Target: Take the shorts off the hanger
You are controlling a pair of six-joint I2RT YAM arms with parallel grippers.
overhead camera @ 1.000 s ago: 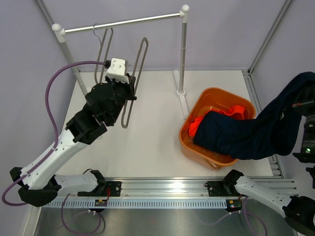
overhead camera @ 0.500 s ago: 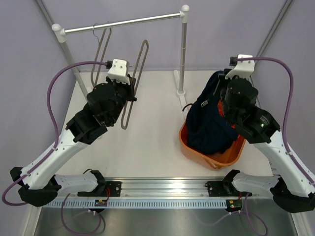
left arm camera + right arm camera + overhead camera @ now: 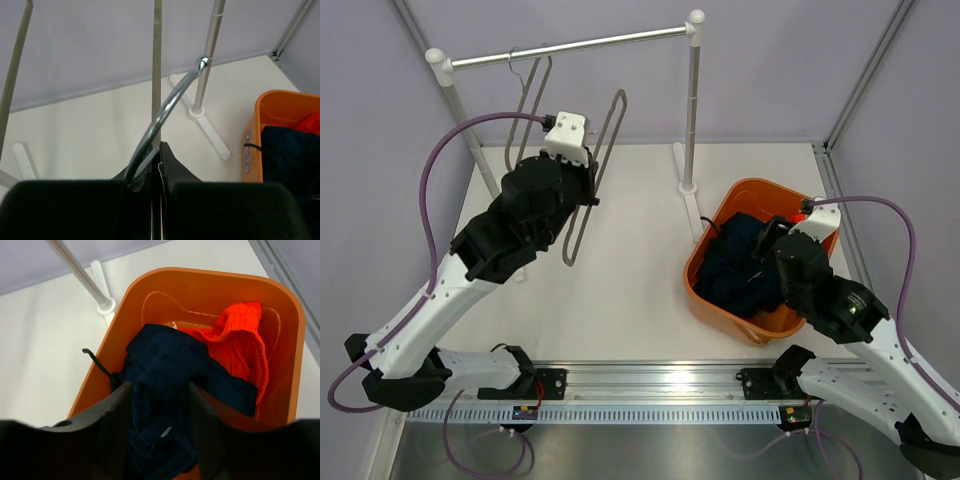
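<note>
The navy shorts [image 3: 735, 262] lie crumpled inside the orange bin [image 3: 718, 218], off the hanger. The bare grey metal hanger [image 3: 610, 125] is off the rail, held up by my left gripper. My left gripper [image 3: 586, 190] is shut on the base of its hook, and in the left wrist view the hanger [image 3: 165, 107] curves up out of the closed left gripper [image 3: 160, 152]. Low over the bin, my right gripper [image 3: 768, 252] is open. In the right wrist view the right gripper [image 3: 160, 392] straddles the shorts [image 3: 165, 360], which rest loose in the bin [image 3: 200, 277].
A red-orange garment [image 3: 240, 345] lies in the bin beside the shorts. The rack's rail [image 3: 570, 45], right post [image 3: 692, 100] and white foot [image 3: 688, 190] stand at the back, just left of the bin. A black cord [image 3: 97, 365] hangs over the bin's left rim.
My right arm swung the shorts in from the far right, lowered them into the bin and opened its jaws. The left arm kept its hold on the hanger, shifting slightly.
</note>
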